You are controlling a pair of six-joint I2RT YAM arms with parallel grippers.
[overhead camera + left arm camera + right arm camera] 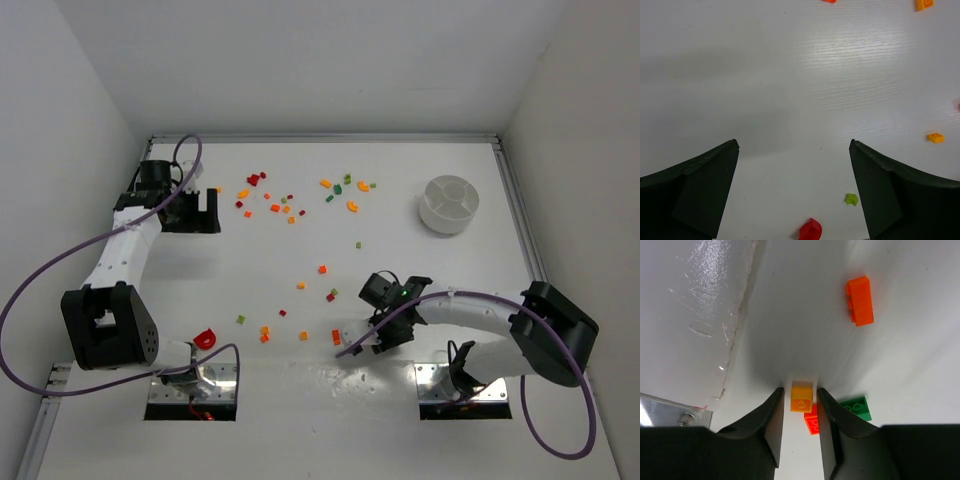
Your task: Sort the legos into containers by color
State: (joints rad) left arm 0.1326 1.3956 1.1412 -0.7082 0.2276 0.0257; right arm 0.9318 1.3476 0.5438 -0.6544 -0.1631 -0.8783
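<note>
Small red, orange, yellow and green legos (287,207) lie scattered over the white table. The round white divided dish (428,215) stands at the back right. My right gripper (345,341) points down at the near middle. In the right wrist view the right gripper (800,390) straddles a yellow brick (802,397) on the table, jaws narrow, with a slim gap on each side. A red brick (811,424) and a green brick (856,407) lie just beside it. My left gripper (200,212) is wide open at the back left, nothing between its fingers (700,175).
An orange brick (860,300) lies beyond the right gripper. Nearer the front edge than the left gripper (794,144) lie a green piece (851,199) and a red piece (811,230). A red curved part (206,338) sits by the left arm's base. White walls close in the table's sides.
</note>
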